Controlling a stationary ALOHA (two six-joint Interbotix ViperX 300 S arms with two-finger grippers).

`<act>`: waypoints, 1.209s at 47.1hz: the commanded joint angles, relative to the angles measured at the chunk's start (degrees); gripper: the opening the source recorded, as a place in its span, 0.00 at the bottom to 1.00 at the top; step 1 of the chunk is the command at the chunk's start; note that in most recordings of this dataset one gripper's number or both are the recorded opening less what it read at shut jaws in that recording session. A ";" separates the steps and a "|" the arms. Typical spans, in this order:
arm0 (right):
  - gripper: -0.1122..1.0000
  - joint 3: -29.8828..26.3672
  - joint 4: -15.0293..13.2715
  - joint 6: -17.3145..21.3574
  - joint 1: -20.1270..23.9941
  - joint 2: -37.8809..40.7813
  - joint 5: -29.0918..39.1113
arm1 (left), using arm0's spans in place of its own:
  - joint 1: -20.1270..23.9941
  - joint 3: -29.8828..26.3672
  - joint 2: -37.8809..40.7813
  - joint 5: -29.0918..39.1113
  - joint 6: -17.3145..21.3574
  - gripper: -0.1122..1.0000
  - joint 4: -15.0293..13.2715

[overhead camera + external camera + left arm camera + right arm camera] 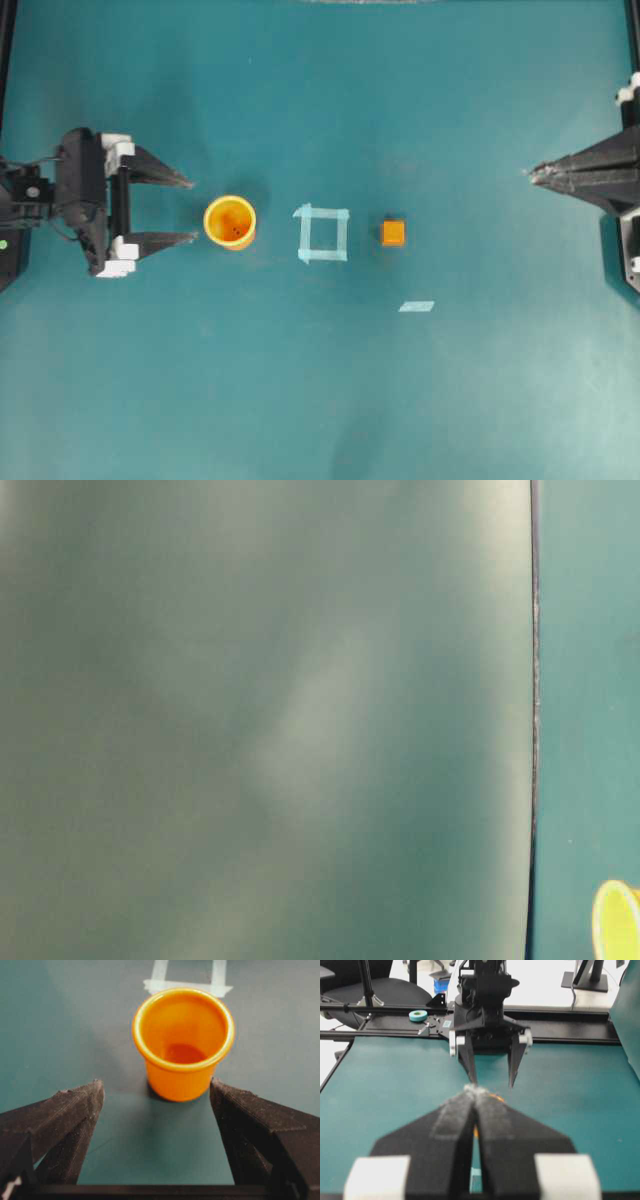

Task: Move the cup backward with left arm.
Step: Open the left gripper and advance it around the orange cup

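The yellow-orange cup (231, 221) stands upright on the green tabletop (320, 400), left of a square of pale tape (323, 233) and the small orange cube (393, 233). The left claw (190, 210) points at the cup with its fingers spread wide apart, tips just short of the rim, not touching it. In the left wrist view the cup (183, 1042) sits just ahead of both fingertips (95, 1091). The right claw (532, 174), well apart at the far side, has its fingers pressed together, holding nothing.
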 commanded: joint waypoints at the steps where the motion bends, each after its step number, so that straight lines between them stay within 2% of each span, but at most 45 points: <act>1: 0.10 -1.93 -0.09 -0.18 -0.09 -0.18 -0.09 | -1.14 -2.11 2.29 -1.05 0.00 0.84 0.09; 14: 0.10 -2.02 -0.09 -0.26 -0.09 -0.53 0.26 | -3.60 -5.01 6.77 -1.23 -0.09 0.84 0.09; 57: 0.10 -2.55 -0.09 -0.26 -0.18 -0.62 0.18 | -1.58 -9.84 11.78 -2.11 0.26 0.84 0.09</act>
